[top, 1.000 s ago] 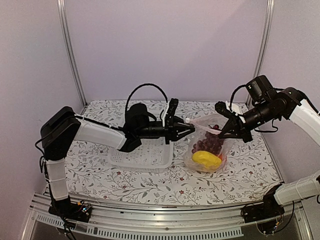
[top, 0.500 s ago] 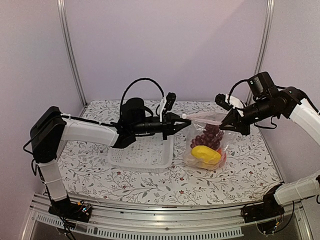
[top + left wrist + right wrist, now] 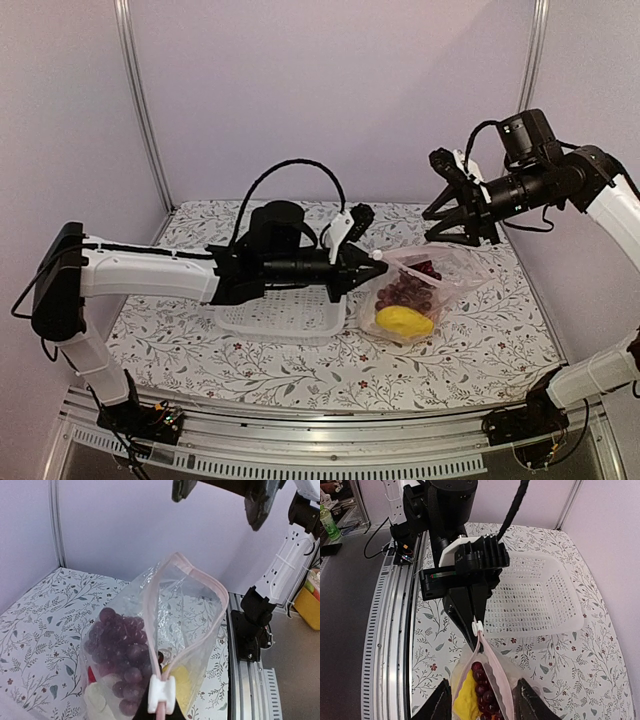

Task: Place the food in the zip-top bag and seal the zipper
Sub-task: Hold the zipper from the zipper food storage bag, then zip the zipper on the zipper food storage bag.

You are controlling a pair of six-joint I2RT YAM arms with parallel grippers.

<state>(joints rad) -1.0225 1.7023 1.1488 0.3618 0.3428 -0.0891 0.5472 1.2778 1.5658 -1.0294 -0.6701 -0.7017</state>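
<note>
On the floral-patterned worktop (image 3: 200, 345), the rigid white perforated basket (image 3: 285, 318) sits left of centre. Just to its right slumps the clear, crinkly plastic zip-top bag (image 3: 460, 270), resting on the worktop.

The left gripper (image 3: 365, 262) is clamped on the near-left corner of the bag's mouth. The right gripper (image 3: 450, 205) hangs above and beyond the bag with its jaws apart, holding nothing.

Inside the bag, the dark purple grape bunch (image 3: 408, 290) lies behind a yellow oblong piece (image 3: 405, 320). The other food is too hidden to count.

The pale pink zipper (image 3: 199, 576) gapes in a wide loop, and the left gripper pinches its end just behind the small white slider (image 3: 161, 694).

The main risk is the missing counter-hold. If the slider is pulled while the left end of the zipper is free, the soft bag would likely drag, bunch or tip rather than close. Grapes could then roll out through the open mouth.

The right gripper needs the small white slider by the left gripper. A slightly low approach would probably crush the plastic or catch only one lip, leaving the tracks misaligned.
</note>
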